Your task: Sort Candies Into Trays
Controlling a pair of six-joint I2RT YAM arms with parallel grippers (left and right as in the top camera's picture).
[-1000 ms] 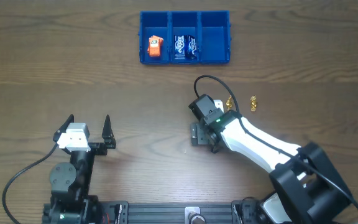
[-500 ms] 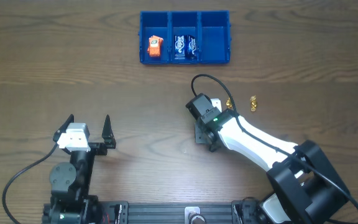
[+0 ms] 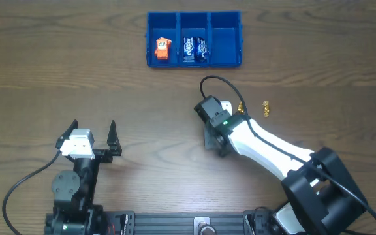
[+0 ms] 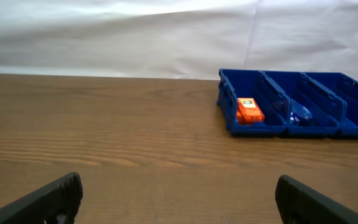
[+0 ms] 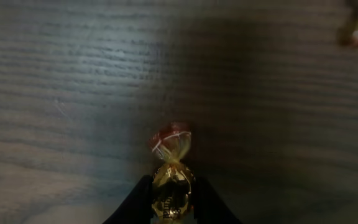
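about halfway, judging by layout. sorted already into blue tray (image 3: pixel 194 64): orange candy (image 3: pixel 162 49) in left compartment, blue candies (image 3: pixel 194 49) in middle one. no gold piece in there yet, so third compartment likely meant for those. right gripper (image 5: pixel 171 202): fingers narrow, pinched on gold candy (image 5: pixel 171 180), low at counter (image 3: pixel 77 78), well short of tray; cannot tell if lifted off the wood or touching. two more gold candies (image 3: pixel 266 108) loose on counter nearby, apart from the held one. left gripper (image 3: pixel 93 130): fingers wide, holding nothing, parked near its base, well apart from tray. left to do, probably: carry held gold piece to tray, drop it, come back for the other two.
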